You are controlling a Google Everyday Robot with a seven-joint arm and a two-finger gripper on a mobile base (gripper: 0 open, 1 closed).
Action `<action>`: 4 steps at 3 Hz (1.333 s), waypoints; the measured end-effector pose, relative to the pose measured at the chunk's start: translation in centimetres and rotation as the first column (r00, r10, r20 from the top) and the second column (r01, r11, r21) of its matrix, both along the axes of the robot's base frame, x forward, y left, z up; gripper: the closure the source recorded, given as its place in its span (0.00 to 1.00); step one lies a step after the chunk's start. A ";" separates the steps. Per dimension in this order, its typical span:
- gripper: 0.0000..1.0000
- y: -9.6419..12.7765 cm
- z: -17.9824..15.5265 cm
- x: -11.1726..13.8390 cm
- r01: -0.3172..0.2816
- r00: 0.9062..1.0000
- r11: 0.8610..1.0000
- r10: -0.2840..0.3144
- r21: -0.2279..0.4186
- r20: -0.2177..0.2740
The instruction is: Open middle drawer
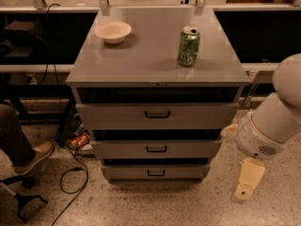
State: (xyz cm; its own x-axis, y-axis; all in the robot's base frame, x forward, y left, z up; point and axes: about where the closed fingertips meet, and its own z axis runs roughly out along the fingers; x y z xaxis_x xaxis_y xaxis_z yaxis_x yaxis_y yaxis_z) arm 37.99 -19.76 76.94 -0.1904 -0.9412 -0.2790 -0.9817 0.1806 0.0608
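The grey cabinet (155, 60) has three stacked drawers, each with a small black bar handle. The middle drawer (188, 149) has a mid-height front and its handle (156, 149) at the centre. It sits slightly out from the cabinet, with a dark gap above it, and its interior is hidden. The taller top drawer (197, 117) and the thin bottom drawer (188, 172) sit above and below it. My gripper (247, 186) is cream coloured and hangs to the right of the cabinet, well above the floor and clear of all the handles.
A white bowl (113, 31) and a green can (188, 46) stand on the cabinet top. A person's leg and shoe (35, 155), a chair base (21, 199) and a black cable (70, 178) are on the floor at left. My white arm (275, 121) is at right.
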 end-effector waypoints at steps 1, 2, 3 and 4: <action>0.00 -0.1 -0.9 0.1 -0.009 1.000 1.000 0.009 0.017 -0.007; 0.00 -0.7 -6.5 0.9 -0.024 1.000 0.999 0.025 0.032 -0.014; 0.00 -0.9 -11.3 2.6 -0.025 0.999 0.998 0.023 0.060 0.022; 0.00 -0.1 -16.1 4.9 -0.016 0.996 0.990 0.003 0.138 0.090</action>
State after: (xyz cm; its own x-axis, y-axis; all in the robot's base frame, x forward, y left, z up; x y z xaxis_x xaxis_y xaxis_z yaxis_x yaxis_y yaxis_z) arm 42.92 -19.88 60.89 -0.1503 -0.8939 -0.4223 -0.9859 0.1673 -0.0032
